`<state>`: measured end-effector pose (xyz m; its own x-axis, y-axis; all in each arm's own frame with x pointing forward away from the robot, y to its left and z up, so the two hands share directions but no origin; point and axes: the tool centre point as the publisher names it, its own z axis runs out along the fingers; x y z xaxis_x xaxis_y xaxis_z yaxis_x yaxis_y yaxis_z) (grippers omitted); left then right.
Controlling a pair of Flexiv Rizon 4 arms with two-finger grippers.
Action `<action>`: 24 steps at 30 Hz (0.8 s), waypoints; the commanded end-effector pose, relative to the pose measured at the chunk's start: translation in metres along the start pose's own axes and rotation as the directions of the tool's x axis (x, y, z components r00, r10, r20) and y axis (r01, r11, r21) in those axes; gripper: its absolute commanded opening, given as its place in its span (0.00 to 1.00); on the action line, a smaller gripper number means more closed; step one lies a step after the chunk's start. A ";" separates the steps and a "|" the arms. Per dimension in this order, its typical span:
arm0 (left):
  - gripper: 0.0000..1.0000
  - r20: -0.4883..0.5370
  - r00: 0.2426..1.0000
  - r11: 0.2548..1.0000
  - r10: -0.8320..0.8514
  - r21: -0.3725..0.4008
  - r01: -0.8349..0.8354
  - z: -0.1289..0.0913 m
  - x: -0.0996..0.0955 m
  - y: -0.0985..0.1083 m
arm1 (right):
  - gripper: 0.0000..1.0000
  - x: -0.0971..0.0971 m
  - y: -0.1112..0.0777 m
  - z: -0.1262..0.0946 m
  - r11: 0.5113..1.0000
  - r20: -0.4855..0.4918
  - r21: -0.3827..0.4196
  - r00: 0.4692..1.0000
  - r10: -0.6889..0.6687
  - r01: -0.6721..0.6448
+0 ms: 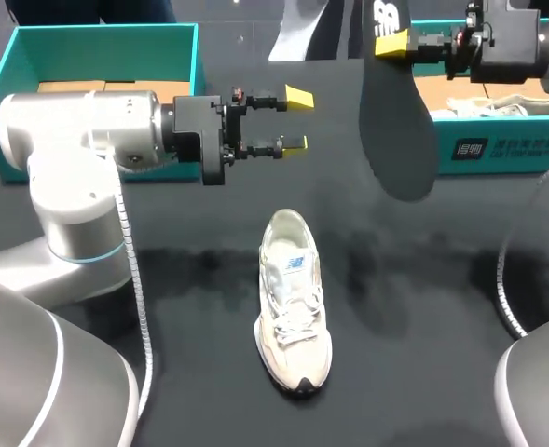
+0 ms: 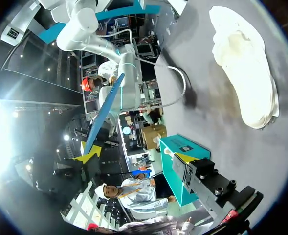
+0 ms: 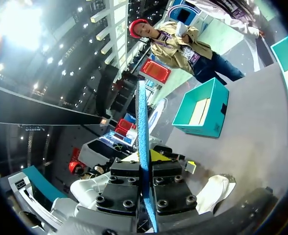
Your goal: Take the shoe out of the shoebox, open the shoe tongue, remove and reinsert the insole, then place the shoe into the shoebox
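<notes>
A white sneaker lies on the black table, toe toward the front edge; it also shows in the left wrist view and the right wrist view. High at the back right, my right gripper is shut on the heel end of a dark insole, which hangs down above the table. In its own view the insole stands edge-on, blue, between the fingers. My left gripper is open and empty, in the air behind the shoe and left of the insole.
A teal shoebox with cardboard inside stands at the back left behind my left arm. A second teal shoebox with a white shoe in it stands at the back right, under my right arm. A grey cable curves along the right.
</notes>
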<state>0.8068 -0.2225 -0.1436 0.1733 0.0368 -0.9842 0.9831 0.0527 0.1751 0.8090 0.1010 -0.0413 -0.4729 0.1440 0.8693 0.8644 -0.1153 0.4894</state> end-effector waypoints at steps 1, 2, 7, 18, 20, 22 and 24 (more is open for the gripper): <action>1.00 -0.001 1.000 1.000 0.001 -0.001 -0.001 0.001 0.001 0.000 | 0.00 -0.001 0.008 0.007 0.999 0.003 0.035 1.000 0.002 -0.002; 1.00 -0.001 1.000 1.000 0.001 -0.001 -0.001 0.001 0.001 0.000 | 0.00 -0.001 0.008 0.007 0.999 0.003 0.035 1.000 0.002 -0.002; 1.00 -0.003 1.000 1.000 0.010 0.003 -0.010 0.003 0.002 0.000 | 0.00 -0.013 0.007 0.008 0.998 0.020 0.001 0.998 0.065 -0.065; 1.00 0.063 0.998 1.000 -0.014 -0.012 0.015 0.009 0.000 0.010 | 0.00 -0.057 -0.003 0.024 0.951 -0.015 -0.048 0.952 0.305 -0.306; 1.00 0.076 0.997 1.000 -0.019 -0.002 0.019 0.013 0.000 0.009 | 0.00 -0.062 -0.003 0.029 0.943 -0.017 -0.034 0.944 0.331 -0.331; 1.00 0.076 0.997 1.000 -0.012 -0.010 0.013 0.018 -0.002 0.008 | 0.00 -0.067 -0.003 0.033 0.936 -0.022 -0.029 0.936 0.351 -0.351; 1.00 0.084 0.996 1.000 -0.023 0.002 0.023 0.021 -0.004 0.008 | 0.00 -0.072 -0.004 0.036 0.924 -0.021 -0.023 0.924 0.381 -0.382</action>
<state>0.8113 -0.2344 -0.1386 0.1516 -0.0463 -0.9874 0.9874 0.0520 0.1492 0.8363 0.1180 -0.1032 -0.1255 0.0698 0.9896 0.9713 -0.1944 0.1369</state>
